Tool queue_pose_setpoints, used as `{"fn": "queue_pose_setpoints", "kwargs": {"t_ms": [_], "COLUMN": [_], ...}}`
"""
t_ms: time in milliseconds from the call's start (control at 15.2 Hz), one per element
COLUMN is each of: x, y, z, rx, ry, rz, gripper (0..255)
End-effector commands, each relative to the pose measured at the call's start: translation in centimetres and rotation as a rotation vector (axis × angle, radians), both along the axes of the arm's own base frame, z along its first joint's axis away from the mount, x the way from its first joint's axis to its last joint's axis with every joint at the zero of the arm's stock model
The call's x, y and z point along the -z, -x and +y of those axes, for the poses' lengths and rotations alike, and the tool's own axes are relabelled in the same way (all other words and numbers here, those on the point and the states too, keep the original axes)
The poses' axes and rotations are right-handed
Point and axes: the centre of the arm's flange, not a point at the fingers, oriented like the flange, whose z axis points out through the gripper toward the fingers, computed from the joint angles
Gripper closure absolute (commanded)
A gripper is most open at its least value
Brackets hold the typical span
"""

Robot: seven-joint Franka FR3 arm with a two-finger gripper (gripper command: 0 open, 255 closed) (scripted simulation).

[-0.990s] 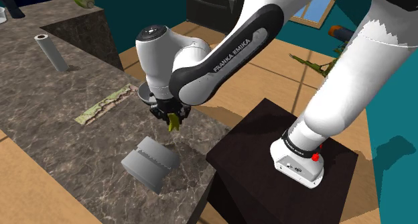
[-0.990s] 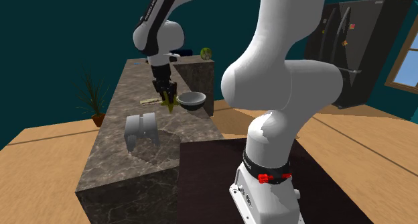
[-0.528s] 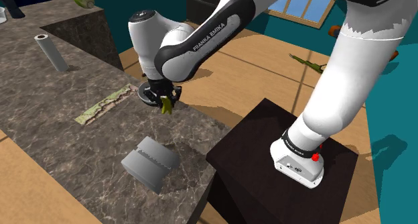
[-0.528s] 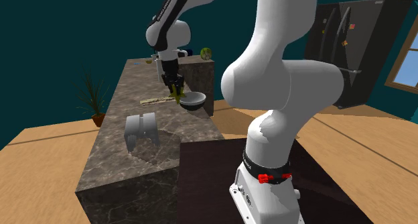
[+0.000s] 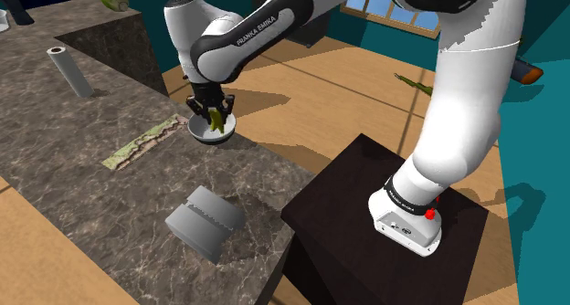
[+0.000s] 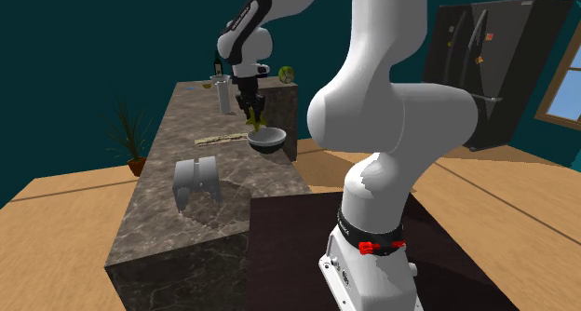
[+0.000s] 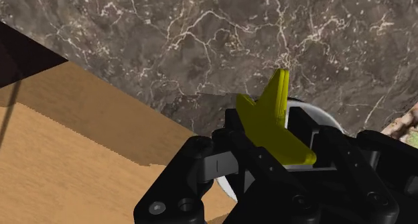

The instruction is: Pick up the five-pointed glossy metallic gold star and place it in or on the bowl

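The yellow-gold star (image 5: 216, 120) is clasped between the fingers of my black gripper (image 5: 213, 114), which is shut on it. The gripper hangs directly over the small pale bowl (image 5: 199, 132), which stands on the marble counter near its edge. In the second exterior view the star (image 6: 253, 123) hangs just above the bowl (image 6: 269, 140), under the gripper (image 6: 251, 114). In the wrist view the star (image 7: 271, 122) stands out between the two fingers, with the bowl's rim (image 7: 307, 115) showing behind it.
On the dark marble counter (image 5: 82, 184) a grey boxy object (image 5: 205, 223) lies near the front, a mottled strip (image 5: 142, 141) lies beside the bowl, and a grey cylinder (image 5: 69, 72) stands further back. The dark stand (image 5: 356, 230) adjoins the counter. The floor is wood.
The gripper has carried the star toward the shoulder view's upper left, from above the bare counter to right over the bowl. It stays shut on the star.
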Motion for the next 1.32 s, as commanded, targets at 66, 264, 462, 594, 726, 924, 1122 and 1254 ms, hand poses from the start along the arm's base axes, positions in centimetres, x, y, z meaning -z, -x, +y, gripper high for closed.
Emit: {"fn": "queue_pose_setpoints", "kwargs": {"t_ms": [66,264,462,594,726,924,1122,1254], "x": [0.2,0.2,0.1,1.2,2.2,3.8,5.4,6.5], "y": [-3.9,-7.6,-11.3,-11.3,-11.3,-11.3,-11.3,-11.3], "z": [-1.3,-2.5,-3.8,-3.8,-3.8,-3.8,-3.8,-3.8], "rx": [-0.001,-0.001,-0.001,-0.001,-0.001,-0.001,-0.001,-0.001], "ry": [0.001,0.001,0.001,0.001,0.001,0.001,0.001,0.001], "rz": [0.000,0.000,0.000,0.000,0.000,0.000,0.000,0.000], "gripper": [255,255,255,255,255,255,255,255]}}
